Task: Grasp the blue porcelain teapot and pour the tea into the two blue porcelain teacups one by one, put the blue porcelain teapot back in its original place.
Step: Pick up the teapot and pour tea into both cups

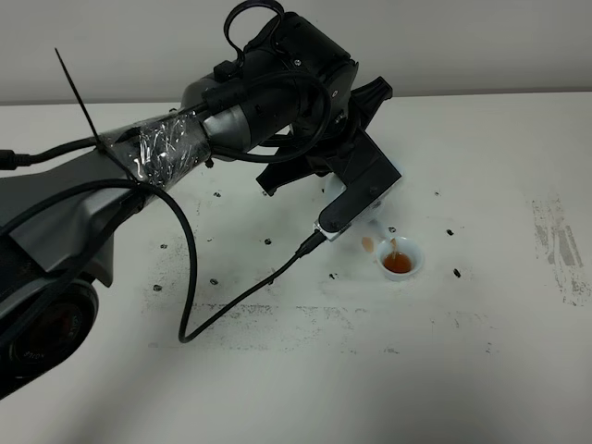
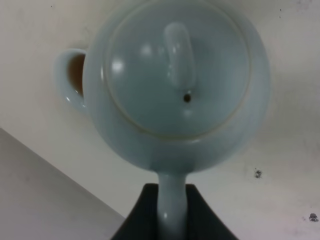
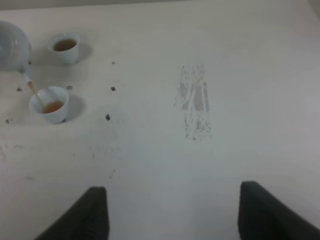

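**Mid-Pour Over the Table**

The right gripper (image 3: 172,220) hangs over the white table (image 1: 277,388), its fingers spread wide and empty. Near the table's middle, the nearer teacup (image 1: 400,262) takes a thin tea stream (image 3: 34,92) from the tilted blue porcelain teapot (image 2: 175,85). The left gripper (image 2: 172,210) is clamped on the teapot's handle. Toward the far edge stands the farther teacup (image 3: 65,47) (already holding tea).

We find the middle of the bench (image 1: 444,388) blocked by the left arm (image 1: 231,120), which reaches across it, its cable (image 1: 190,296) sagging low toward the surface. Under that arm the teapot (image 3: 11,45) hangs tilted over one teacup (image 3: 50,105), with the other teacup (image 3: 65,46) near it. Right of the cups we have a wide stretch with only a scuffed patch (image 3: 195,100), and the right claw (image 3: 172,200), jaws apart, faces it.
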You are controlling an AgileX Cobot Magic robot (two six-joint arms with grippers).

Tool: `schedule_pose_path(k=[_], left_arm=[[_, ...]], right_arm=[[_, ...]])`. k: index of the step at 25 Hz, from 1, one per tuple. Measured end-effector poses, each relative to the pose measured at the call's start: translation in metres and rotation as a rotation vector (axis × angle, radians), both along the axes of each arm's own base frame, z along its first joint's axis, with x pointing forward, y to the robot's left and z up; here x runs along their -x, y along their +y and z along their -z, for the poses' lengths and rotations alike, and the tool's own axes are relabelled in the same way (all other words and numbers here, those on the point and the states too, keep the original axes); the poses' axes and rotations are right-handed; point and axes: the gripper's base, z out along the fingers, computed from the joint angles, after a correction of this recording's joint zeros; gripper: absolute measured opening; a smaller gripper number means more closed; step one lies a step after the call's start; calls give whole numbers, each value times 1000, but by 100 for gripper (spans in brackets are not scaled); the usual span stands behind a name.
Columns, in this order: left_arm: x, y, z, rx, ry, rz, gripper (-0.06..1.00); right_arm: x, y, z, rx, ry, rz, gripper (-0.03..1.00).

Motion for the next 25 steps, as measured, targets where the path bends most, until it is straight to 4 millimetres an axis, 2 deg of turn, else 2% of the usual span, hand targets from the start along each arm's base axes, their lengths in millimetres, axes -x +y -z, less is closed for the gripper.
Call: schedule_pose_path(k=[25], left_arm=[[0,0,0,0,-2,0,5]], right_arm=[[0,0,0,1,0,0,53]])
